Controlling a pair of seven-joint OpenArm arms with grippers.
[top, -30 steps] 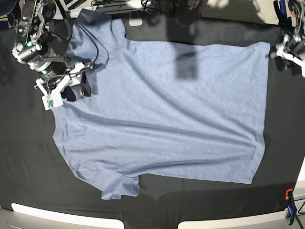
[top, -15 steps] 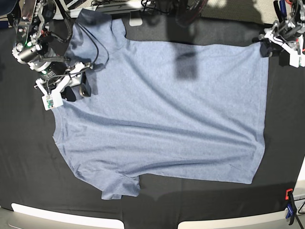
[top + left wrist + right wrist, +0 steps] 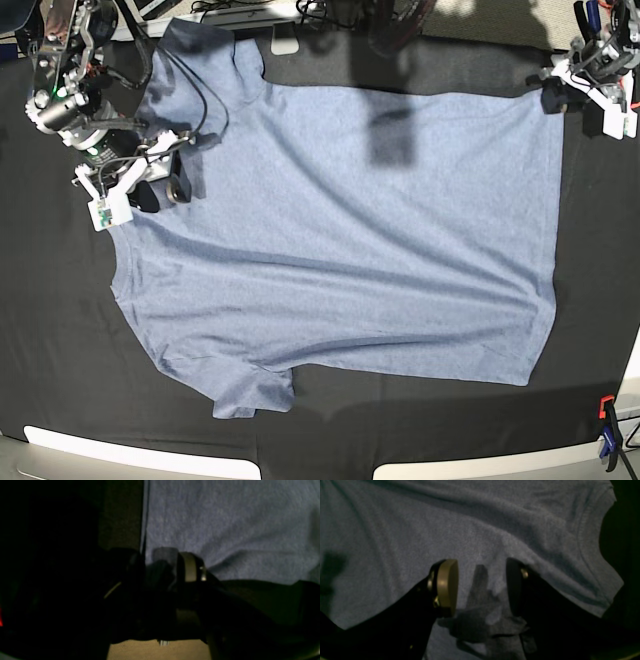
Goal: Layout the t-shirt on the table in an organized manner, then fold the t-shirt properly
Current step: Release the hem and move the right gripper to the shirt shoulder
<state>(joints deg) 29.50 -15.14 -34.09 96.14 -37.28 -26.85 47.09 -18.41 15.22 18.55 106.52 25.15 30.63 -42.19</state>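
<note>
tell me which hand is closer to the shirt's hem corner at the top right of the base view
Left. The left hand sits right at that corner of the t-shirt. The right hand is far across the shirt, over its shoulder area near the sleeve.

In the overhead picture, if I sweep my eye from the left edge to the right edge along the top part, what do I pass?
Bare black table → right gripper at the shirt's collar end → blue-grey t-shirt spread flat → left gripper at the shirt's far hem corner.
</note>
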